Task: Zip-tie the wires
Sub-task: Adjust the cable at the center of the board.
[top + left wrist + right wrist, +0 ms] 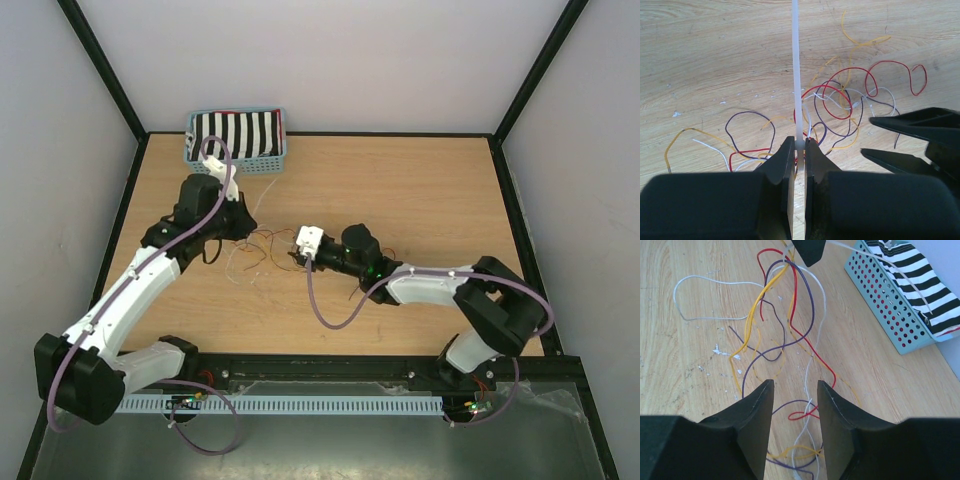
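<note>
The wires (840,97), thin red, yellow, purple and white strands, lie in loose loops on the wooden table (420,190). My left gripper (800,144) is shut on a white zip tie (796,75), whose strap runs straight away from the jaws over the tangle. From above, the left gripper (246,230) sits at the left of the wires (265,250) and the right gripper (296,257) at their right. My right gripper (795,390) is open just above the wires (790,330), with red, white and purple strands lying on the table between its fingers. The right gripper (866,135) also shows beside the left one.
A teal perforated basket (890,310) holding a black-and-white striped cloth (920,275) stands at the table's back left, also seen from above as the basket (236,160). The zip tie (875,260) strap reaches across toward it. Black frame rails edge the table.
</note>
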`<move>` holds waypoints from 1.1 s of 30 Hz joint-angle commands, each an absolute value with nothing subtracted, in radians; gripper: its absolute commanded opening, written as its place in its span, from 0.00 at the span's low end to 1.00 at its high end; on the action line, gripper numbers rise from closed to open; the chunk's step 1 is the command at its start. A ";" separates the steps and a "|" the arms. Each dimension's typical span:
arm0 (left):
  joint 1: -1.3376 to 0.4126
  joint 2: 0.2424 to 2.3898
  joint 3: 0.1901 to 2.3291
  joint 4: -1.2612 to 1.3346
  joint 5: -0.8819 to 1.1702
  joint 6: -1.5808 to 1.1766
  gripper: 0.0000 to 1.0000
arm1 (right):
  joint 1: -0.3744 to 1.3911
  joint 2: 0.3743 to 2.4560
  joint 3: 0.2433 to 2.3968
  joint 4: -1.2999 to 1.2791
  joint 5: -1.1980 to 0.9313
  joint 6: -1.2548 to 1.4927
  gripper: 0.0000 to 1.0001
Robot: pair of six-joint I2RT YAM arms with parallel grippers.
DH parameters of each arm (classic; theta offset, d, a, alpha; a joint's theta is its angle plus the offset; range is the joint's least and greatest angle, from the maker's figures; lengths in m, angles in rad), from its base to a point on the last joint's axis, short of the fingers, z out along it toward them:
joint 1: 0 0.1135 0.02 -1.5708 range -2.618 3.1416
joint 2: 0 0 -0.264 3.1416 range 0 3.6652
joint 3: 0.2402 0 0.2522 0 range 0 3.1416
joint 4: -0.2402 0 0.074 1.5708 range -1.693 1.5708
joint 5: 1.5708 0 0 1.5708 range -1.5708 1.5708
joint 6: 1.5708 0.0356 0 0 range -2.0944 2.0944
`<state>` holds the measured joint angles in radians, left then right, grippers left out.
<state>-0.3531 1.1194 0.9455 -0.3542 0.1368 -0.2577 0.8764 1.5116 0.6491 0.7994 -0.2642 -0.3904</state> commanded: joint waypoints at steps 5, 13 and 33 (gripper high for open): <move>-0.348 1.071 0.929 -0.353 0.191 -0.226 0.00 | 0.870 1.647 0.784 0.905 -0.332 -0.449 0.42; -0.348 1.064 0.919 -0.354 0.230 -0.204 0.00 | 0.829 1.685 0.834 0.911 -0.369 -0.457 0.39; -0.348 1.082 0.933 -0.349 0.282 -0.188 0.00 | 0.827 1.780 0.917 0.893 -0.558 -0.431 0.45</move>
